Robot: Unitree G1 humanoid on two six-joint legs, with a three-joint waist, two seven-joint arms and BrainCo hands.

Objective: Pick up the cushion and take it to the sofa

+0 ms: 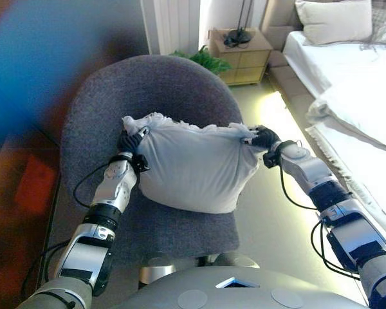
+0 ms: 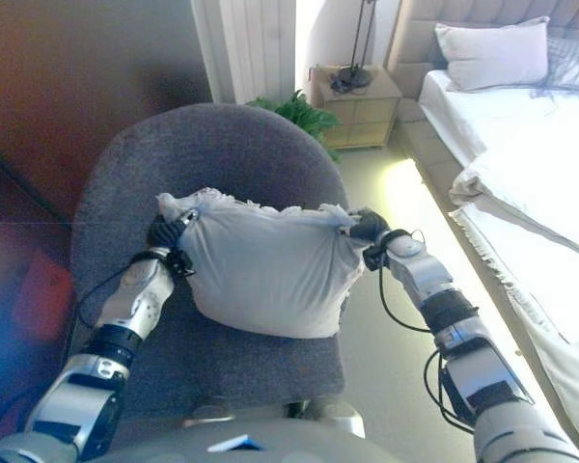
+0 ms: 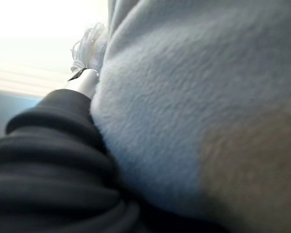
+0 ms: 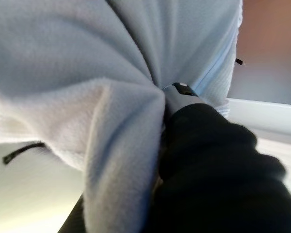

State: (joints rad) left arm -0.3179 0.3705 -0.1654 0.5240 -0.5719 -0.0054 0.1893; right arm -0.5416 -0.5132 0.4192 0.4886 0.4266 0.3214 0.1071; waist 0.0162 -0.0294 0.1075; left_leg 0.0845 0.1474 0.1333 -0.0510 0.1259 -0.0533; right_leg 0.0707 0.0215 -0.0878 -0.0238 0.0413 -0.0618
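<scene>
A pale grey-blue cushion [image 1: 193, 164] with a frilled top edge hangs in front of me, over the seat of a round grey armchair [image 1: 148, 84]. My left hand [image 1: 130, 141] grips its upper left corner, and the cloth presses against that hand's dark cover [image 3: 48, 160] in the left wrist view. My right hand [image 1: 265, 137] pinches the upper right corner. In the right wrist view the fabric [image 4: 87, 73] bunches into folds where this hand [image 4: 208, 160] closes on it. The fingers of both hands are closed on the gathered cloth.
A bed [image 1: 354, 96] with white covers and a pillow [image 1: 334, 19] runs along the right. At the back stand a wooden nightstand [image 1: 241, 58] with a lamp base, a green plant [image 1: 202, 59] and a white curtain [image 1: 177, 26]. A dark wall lies to the left.
</scene>
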